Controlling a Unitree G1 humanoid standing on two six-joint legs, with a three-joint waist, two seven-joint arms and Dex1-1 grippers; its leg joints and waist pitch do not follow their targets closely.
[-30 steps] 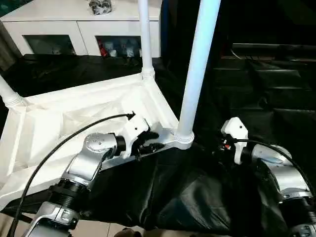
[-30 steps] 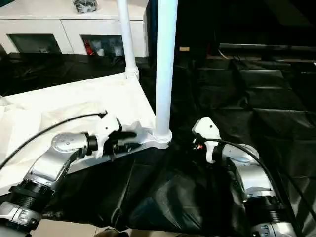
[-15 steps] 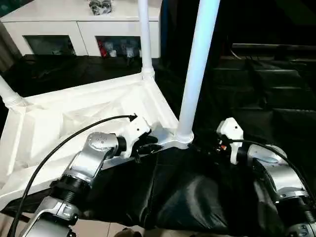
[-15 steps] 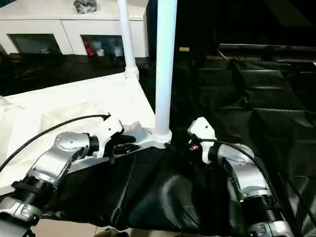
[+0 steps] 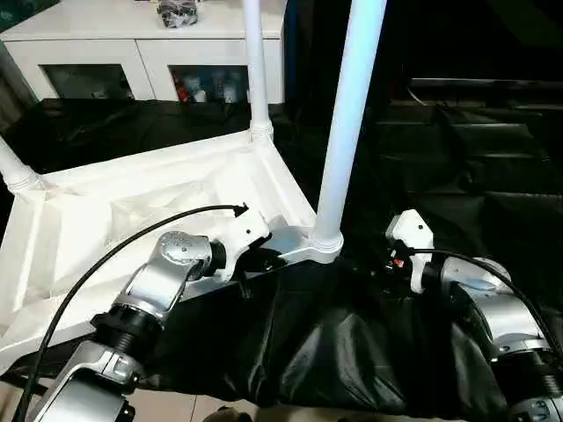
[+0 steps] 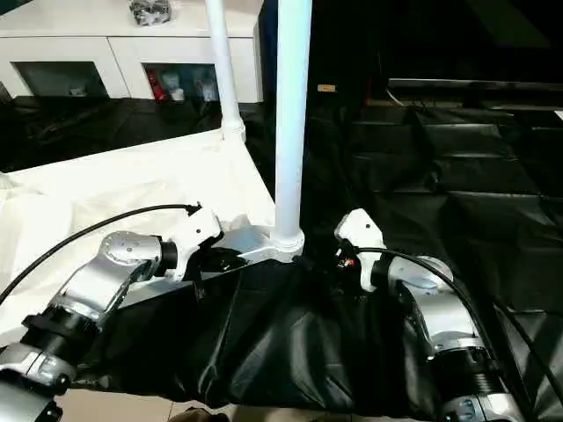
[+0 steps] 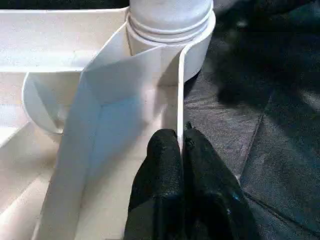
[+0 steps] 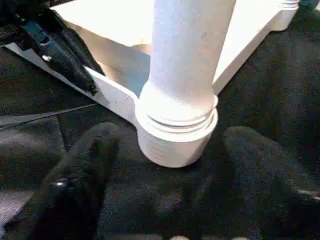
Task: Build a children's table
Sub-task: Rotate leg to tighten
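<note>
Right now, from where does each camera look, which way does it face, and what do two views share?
Left eye and right eye views: on the head, facing forward and down at the upturned tabletop, with both silver forearms showing.
Left wrist view: looks along the left gripper, shut on the tabletop's thin side wall.
Right wrist view: looks between the open right gripper fingers at the near leg in its corner socket.
Shared: both wrist views show that socket.

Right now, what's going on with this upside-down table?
The tabletop lies underside up on black sheeting with legs standing in its corner sockets. The left gripper is pinched shut on the tabletop's thin side wall beside the nearest leg. The right gripper sits open, its fingers short of that leg's socket.
</note>
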